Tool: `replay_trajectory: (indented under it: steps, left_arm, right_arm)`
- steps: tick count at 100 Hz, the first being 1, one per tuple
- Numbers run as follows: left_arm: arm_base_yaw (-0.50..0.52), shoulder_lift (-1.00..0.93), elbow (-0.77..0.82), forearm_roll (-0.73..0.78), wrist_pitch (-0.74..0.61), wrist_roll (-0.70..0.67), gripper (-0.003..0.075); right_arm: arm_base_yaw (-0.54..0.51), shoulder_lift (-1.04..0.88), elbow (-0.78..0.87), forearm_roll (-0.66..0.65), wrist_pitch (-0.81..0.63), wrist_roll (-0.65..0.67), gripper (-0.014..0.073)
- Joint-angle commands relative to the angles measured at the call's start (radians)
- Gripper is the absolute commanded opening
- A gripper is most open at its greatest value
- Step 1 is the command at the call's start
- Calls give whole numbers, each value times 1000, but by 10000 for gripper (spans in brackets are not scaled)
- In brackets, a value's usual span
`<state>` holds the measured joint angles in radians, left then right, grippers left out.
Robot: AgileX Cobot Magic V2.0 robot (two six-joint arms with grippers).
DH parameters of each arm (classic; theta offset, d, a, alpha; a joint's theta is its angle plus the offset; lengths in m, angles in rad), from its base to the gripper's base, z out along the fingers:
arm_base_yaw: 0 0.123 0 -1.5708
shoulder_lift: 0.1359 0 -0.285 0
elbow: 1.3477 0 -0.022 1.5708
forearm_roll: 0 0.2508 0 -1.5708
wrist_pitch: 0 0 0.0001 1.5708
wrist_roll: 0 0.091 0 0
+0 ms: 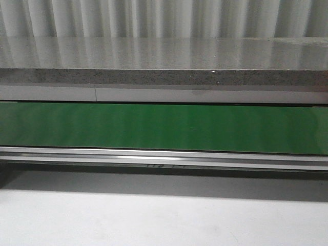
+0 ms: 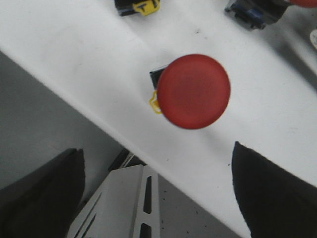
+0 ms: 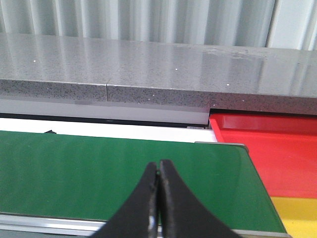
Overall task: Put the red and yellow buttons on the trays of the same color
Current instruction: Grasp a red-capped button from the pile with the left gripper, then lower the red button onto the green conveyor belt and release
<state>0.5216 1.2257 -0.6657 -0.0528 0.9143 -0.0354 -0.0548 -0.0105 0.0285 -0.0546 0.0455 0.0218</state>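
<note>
In the left wrist view a red button [image 2: 193, 91] with a black base and a yellow clip stands on a white table [image 2: 89, 59]. My left gripper [image 2: 157, 193] is open and empty, above and short of the button, near the table's edge. In the right wrist view my right gripper [image 3: 159, 171] is shut and empty over the green conveyor belt [image 3: 99, 173]. The red tray [image 3: 267, 148] and the yellow tray [image 3: 297, 215] lie just past the belt's end. No gripper, button or tray shows in the front view.
Parts of other buttons, one with a yellow clip [image 2: 141, 7] and a dark blue one [image 2: 252, 12], lie further on the white table. A metal bracket [image 2: 124, 203] shows below the table's edge. The front view shows the green belt [image 1: 164, 127], its metal rail [image 1: 164, 156] and a grey stone ledge [image 1: 164, 77].
</note>
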Motion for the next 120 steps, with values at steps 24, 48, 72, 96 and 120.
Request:
replay_trajectory:
  steps: [24,48,72,96,120]
  left_arm:
    - [3,143,-43,-92,-160,35,527]
    - [3,195,-70,-111,-205,35,349]
    - [3,183,-70,-118,-209,35,113]
    - [3,57,-155,-118,-79,112,94]
    - [-119,9,-335,-118,47,138,95]
  right_arm:
    - [-5,-16,-20,-10,-76,1,-65]
    - [-5,-16,-20,-10,-76,1,-65]
    - [-5,-16,-20,-10,-76,1,-65]
    - [-5,-16,-20,-10,-76,1,-65]
    - [-5,-16,-20,-10,-76,1,-65]
